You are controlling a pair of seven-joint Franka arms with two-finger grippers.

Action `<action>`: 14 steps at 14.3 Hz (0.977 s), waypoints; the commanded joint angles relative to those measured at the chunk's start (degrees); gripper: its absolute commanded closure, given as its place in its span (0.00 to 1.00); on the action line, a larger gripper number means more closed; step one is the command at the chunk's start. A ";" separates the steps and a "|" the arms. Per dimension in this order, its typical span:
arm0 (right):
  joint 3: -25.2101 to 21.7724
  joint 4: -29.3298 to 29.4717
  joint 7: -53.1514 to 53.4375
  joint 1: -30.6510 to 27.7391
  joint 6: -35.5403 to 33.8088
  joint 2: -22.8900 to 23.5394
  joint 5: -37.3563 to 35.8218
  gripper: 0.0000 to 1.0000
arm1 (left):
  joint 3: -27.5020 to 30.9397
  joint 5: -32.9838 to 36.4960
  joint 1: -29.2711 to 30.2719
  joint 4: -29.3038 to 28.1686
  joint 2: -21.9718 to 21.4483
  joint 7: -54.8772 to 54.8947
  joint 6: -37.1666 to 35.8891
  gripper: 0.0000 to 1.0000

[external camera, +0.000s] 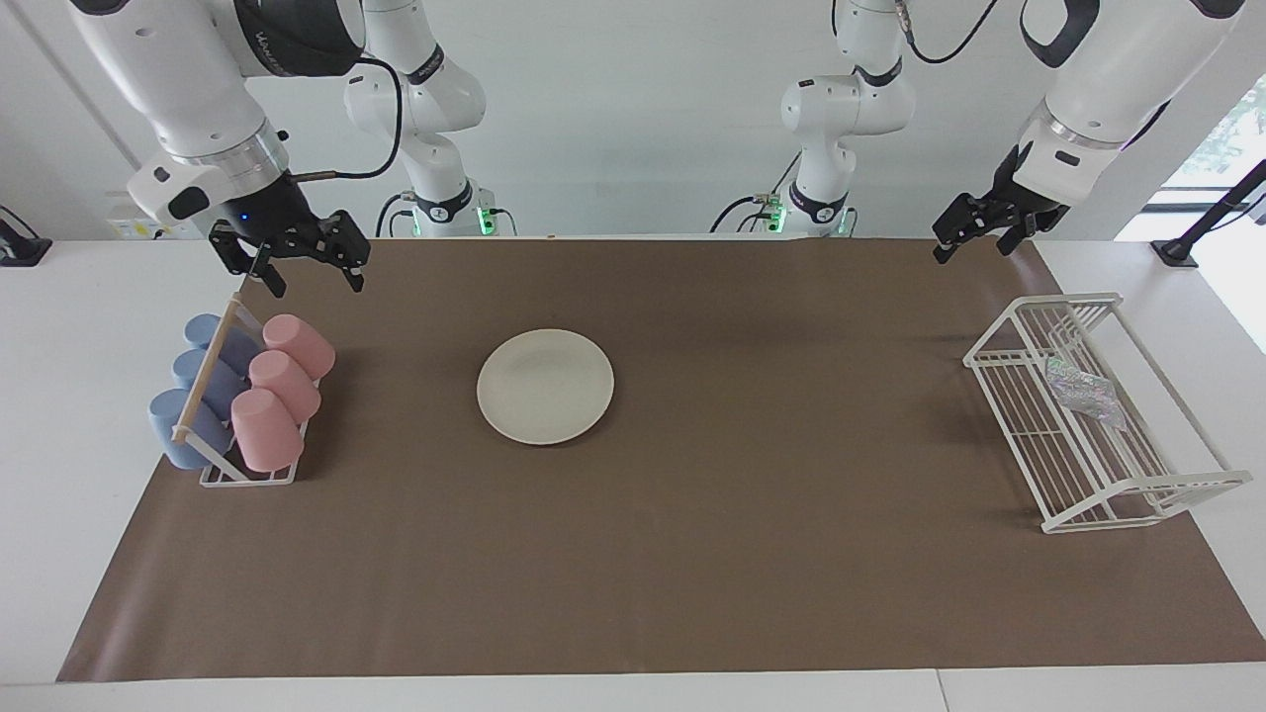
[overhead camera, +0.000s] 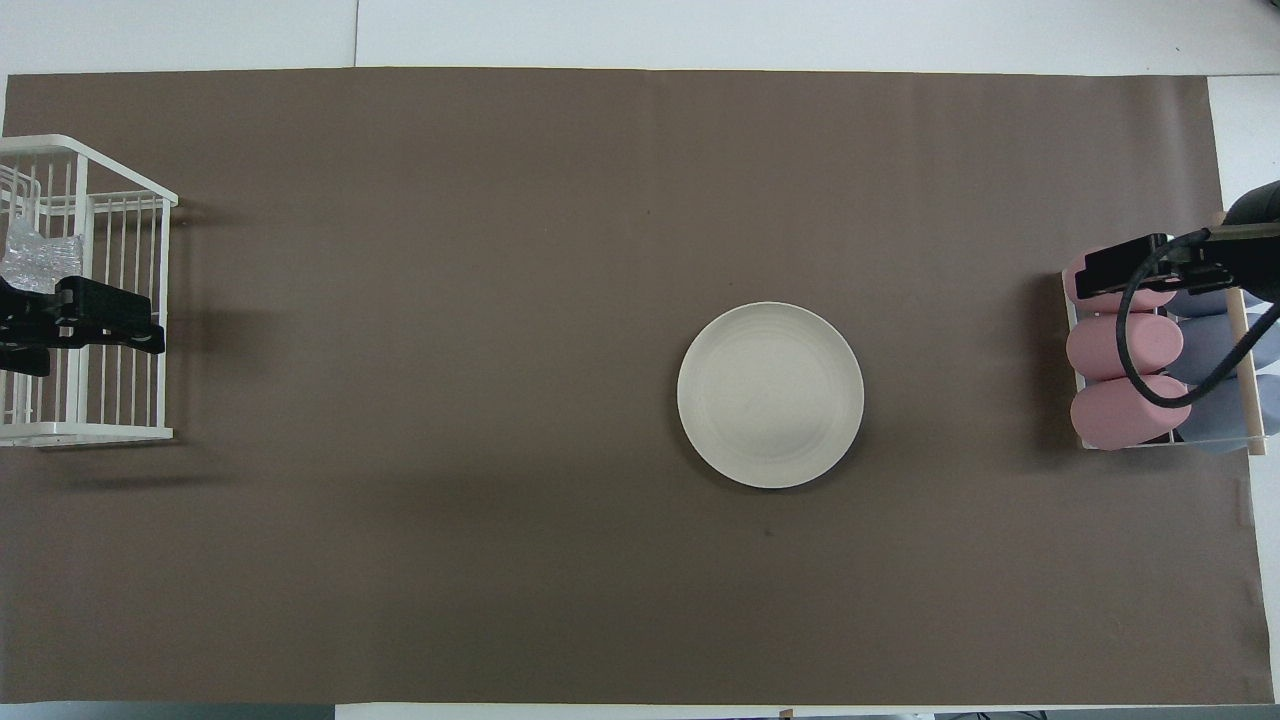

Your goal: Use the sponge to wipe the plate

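The cream-white plate [external camera: 545,386] [overhead camera: 770,395] lies flat and bare on the brown mat, somewhat toward the right arm's end of the table. The silvery, wrinkly sponge [external camera: 1083,388] [overhead camera: 30,262] lies inside the white wire rack [external camera: 1063,302] [overhead camera: 100,434] at the left arm's end. My left gripper [external camera: 974,247] hangs open and empty in the air near the rack. My right gripper [external camera: 316,282] is also raised, open and empty, near the cup holder. Neither gripper touches anything.
A wire cup holder [external camera: 247,477] at the right arm's end carries three pink cups [external camera: 282,381] and three blue cups [external camera: 203,381] lying on their sides. The brown mat [external camera: 752,554] covers most of the white table.
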 commanded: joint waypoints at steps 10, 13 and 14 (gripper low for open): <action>0.40 0.72 4.11 2.80 0.23 0.36 -3.65 0.00 | -0.09 -0.02 0.60 0.83 0.21 0.39 1.98 0.00; 0.49 0.81 4.28 2.89 -0.03 0.44 -3.39 0.00 | -0.71 6.28 -0.36 0.13 0.12 -2.40 2.78 0.00; 0.49 0.81 4.63 3.24 -0.12 0.44 -3.39 0.00 | -0.97 9.70 -2.02 -0.05 0.30 -4.77 2.78 0.00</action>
